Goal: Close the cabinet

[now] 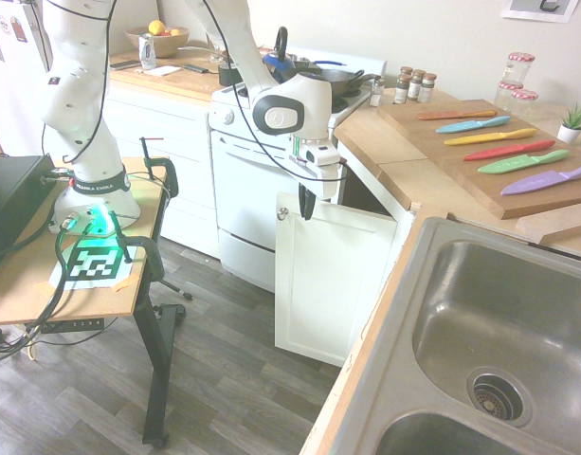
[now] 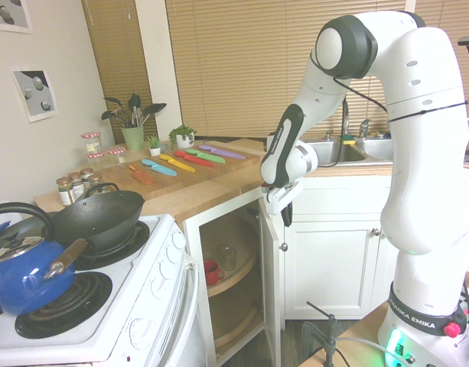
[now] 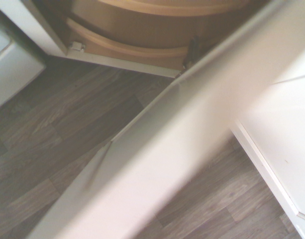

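Hanging at the top of the cabinet door [image 1: 335,280], your hand [image 1: 307,209] has its fingers closed together. You have the cabinet [image 2: 196,264] standing open between stove [image 2: 154,287] and sink [image 1: 494,322], a red mug [image 2: 213,272] inside.

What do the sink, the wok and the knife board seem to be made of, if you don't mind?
Sink: brushed metal, likely stainless steel, given its soft grey sheen.
Wok: dark, dull metal, perhaps coated.
Board: wood, by its brown tone.
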